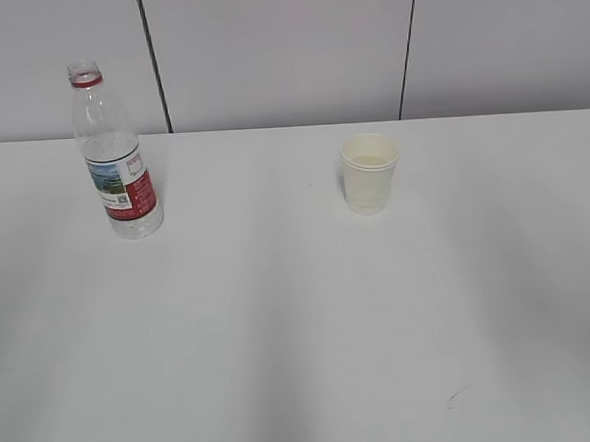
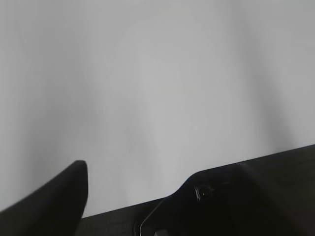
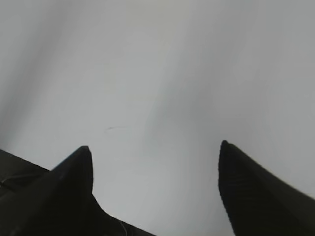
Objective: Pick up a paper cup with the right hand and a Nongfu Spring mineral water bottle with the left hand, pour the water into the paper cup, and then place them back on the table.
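Observation:
The Nongfu Spring mineral water bottle (image 1: 116,150) stands upright and capless at the far left of the white table (image 1: 280,320), with clear water in its lower part. The paper cup (image 1: 370,173) stands upright right of centre, well apart from the bottle. I cannot tell whether there is water in the cup. Neither arm shows in the exterior view. My left gripper (image 2: 142,179) hangs over bare tabletop with its jaws apart and empty. My right gripper (image 3: 153,150) is open and empty over bare tabletop. Neither wrist view shows the bottle or the cup.
A grey panelled wall (image 1: 288,55) runs behind the table's far edge. A faint dark scuff mark (image 1: 459,396) lies near the front right; a similar mark shows in the right wrist view (image 3: 115,129).

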`<move>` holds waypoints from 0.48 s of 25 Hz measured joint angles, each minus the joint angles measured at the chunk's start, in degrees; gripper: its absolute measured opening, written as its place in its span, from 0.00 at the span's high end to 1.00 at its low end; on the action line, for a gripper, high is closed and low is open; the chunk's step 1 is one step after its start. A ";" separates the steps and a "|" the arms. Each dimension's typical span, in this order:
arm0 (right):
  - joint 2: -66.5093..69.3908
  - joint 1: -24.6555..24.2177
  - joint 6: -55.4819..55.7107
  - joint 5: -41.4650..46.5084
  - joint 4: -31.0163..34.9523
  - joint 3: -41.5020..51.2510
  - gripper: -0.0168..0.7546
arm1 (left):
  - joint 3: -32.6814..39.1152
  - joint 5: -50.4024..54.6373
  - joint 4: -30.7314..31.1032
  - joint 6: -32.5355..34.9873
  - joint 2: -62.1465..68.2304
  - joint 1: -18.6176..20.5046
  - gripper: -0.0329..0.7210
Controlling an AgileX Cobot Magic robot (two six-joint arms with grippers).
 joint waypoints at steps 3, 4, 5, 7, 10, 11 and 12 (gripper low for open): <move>-8.84 0.00 0.13 1.02 0.00 0.92 0.22 | 0.00 0.49 0.06 0.00 -5.75 0.00 0.26; -11.40 0.00 0.84 1.74 -0.12 1.72 0.22 | 0.00 0.56 0.18 0.00 -7.66 -0.05 0.26; -14.27 0.00 1.72 2.35 -0.45 2.81 0.22 | 0.00 0.62 0.51 0.00 -9.10 -0.06 0.26; -19.78 0.00 2.53 2.89 -0.94 5.52 0.22 | 0.88 0.62 1.08 0.00 -12.33 -0.06 0.26; -27.10 0.00 2.72 2.78 -1.96 11.07 0.22 | 5.06 0.73 1.70 0.01 -16.27 -0.06 0.26; -29.02 0.00 2.84 2.52 -2.46 13.23 0.22 | 6.98 0.75 1.93 0.01 -17.45 -0.06 0.26; -31.14 0.00 2.94 2.32 -2.96 15.42 0.22 | 8.93 0.75 2.01 0.01 -18.34 -0.06 0.26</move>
